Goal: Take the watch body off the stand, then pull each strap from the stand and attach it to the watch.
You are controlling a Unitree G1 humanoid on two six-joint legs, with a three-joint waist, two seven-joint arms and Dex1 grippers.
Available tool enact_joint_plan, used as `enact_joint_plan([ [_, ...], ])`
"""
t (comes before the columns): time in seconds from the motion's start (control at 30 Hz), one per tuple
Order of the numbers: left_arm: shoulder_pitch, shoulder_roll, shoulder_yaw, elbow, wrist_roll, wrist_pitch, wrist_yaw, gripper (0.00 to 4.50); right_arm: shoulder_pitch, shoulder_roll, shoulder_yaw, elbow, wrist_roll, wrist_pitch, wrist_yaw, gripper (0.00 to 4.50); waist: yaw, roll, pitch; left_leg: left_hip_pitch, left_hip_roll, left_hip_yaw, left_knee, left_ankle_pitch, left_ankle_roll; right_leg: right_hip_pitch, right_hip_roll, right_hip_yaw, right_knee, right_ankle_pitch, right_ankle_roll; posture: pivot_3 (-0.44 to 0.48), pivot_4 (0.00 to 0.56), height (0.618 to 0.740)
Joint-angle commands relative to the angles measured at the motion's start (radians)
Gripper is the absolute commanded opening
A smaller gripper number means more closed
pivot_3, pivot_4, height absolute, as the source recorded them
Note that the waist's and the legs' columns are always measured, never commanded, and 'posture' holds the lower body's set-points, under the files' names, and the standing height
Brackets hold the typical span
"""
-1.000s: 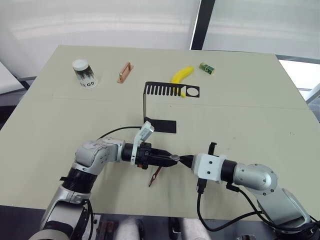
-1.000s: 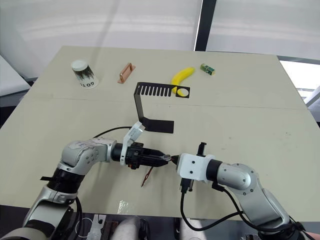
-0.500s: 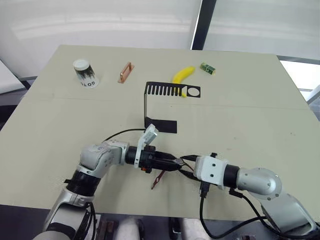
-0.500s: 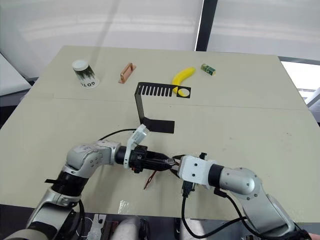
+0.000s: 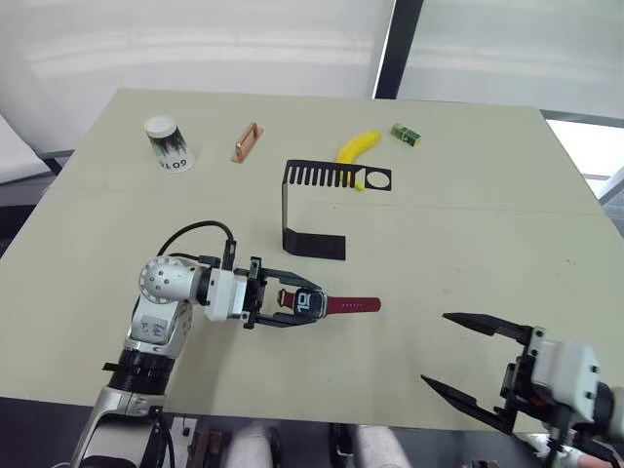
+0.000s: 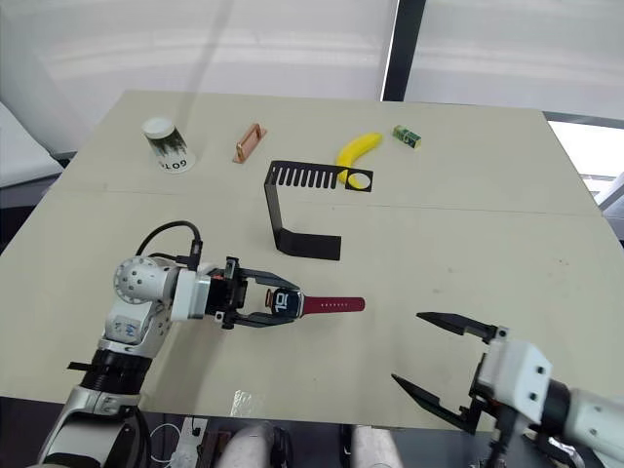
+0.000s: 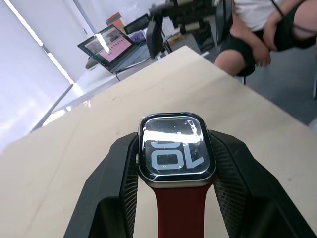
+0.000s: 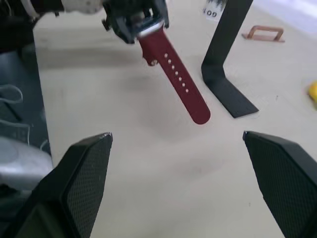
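Observation:
My left gripper point(image 5: 310, 302) is shut on the watch body point(image 5: 308, 301) low over the table's near left. Its dark screen faces up, and both black fingers point(image 7: 115, 178) press its sides. A dark red strap point(image 5: 352, 305) with small holes sticks out of the watch to the right, level over the table. A second red strap point(image 7: 173, 210) runs from the watch back between the fingers. My right gripper point(image 5: 436, 348) hangs wide open at the near right, well apart from the watch and holding nothing. The black stand point(image 5: 314, 244) stands mid-table behind the watch, its slotted top point(image 5: 331, 175) bare.
Along the far side of the table lie a paper cup point(image 5: 166, 142), a copper handle point(image 5: 245, 141), a banana point(image 5: 355, 146) and a small green block point(image 5: 404, 133). In the left wrist view a person point(image 7: 257, 29) sits beyond the table's right edge.
My right gripper opened, let go at the watch and drew back to the near right. The left arm pulled back left with the watch, and the holed strap now points right.

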Motion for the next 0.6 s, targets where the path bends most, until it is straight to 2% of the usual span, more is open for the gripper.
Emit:
enact_joint_plan([
  [0.03, 0.018, 0.022, 0.008, -0.037, -0.001, -0.039, 0.019, 1.62, 0.025, 0.01, -0.067, -0.003, 0.082, -0.009, -0.008, 4.46, -0.001, 0.0, 0.0, 0.0, 0.0, 0.0, 0.0, 0.0, 0.0, 0.0, 0.0, 0.0, 0.0, 0.0, 0.0, 0.0, 0.15, 0.729],
  [0.27, 0.045, 0.053, -0.037, -0.103, 0.027, 0.026, 0.063, 1.62, 0.018, -0.002, -0.05, 0.034, 0.062, -0.046, 0.007, 4.46, 0.001, 0.0, 0.0, 0.0, 0.0, 0.0, 0.0, 0.0, 0.0, 0.0, 0.0, 0.0, 0.0, 0.0, 0.0, 0.0, 0.15, 0.729],
  [0.3, 0.045, 0.053, -0.056, -0.124, 0.033, 0.06, 0.073, 1.62, 0.017, -0.006, -0.047, 0.036, 0.064, -0.046, 0.008, 4.46, 0.001, 0.0, 0.0, 0.0, 0.0, 0.0, 0.0, 0.0, 0.0, 0.0, 0.0, 0.0, 0.0, 0.0, 0.0, 0.0, 0.15, 0.729],
  [0.37, 0.042, 0.042, -0.099, -0.184, 0.046, 0.24, 0.152, 1.62, 0.016, -0.014, -0.044, 0.035, 0.071, -0.039, 0.01, 4.46, 0.002, 0.0, 0.0, 0.0, 0.0, 0.0, 0.0, 0.0, 0.0, 0.0, 0.0, 0.0, 0.0, 0.0, 0.0, 0.0, 0.15, 0.729],
  [0.47, 0.025, -0.013, -0.18, -0.211, 0.114, 0.472, 0.281, 1.62, 0.015, -0.025, -0.038, 0.032, 0.08, -0.026, 0.013, 4.46, 0.003, 0.0, 0.0, 0.0, 0.0, 0.0, 0.0, 0.0, 0.0, 0.0, 0.0, 0.0, 0.0, 0.0, 0.0, 0.0, 0.15, 0.729],
  [0.6, 0.039, -0.062, -0.276, -0.146, 0.237, 0.504, 0.333, 1.62, 0.028, -0.038, -0.019, 0.019, 0.083, -0.011, 0.02, 4.46, 0.004, 0.0, 0.0, 0.0, 0.0, -0.001, 0.0, 0.0, 0.0, 0.0, 0.0, 0.0, 0.0, 0.0, 0.0, 0.0, 0.15, 0.729],
])
